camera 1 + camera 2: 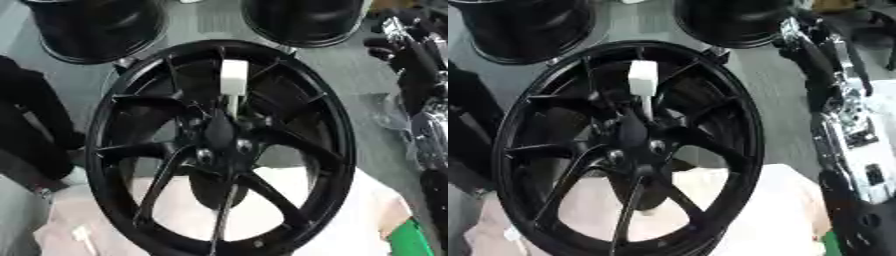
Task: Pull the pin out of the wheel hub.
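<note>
Black-and-silver right arm (833, 100) runs down the right edge; hand is open. White-headed pin (233, 80) stands in the black wheel hub (219, 132), long axis pointing up-frame, just above centre. Wheel (114, 100) rests on pale cloth (350, 220).

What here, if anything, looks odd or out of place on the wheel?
Only the white pin: it juts from the centre of the black wheel hub, its blocky white head over the spokes. The right arm hangs alongside the rim; neither hand touches it. Nothing looks damaged.
</note>
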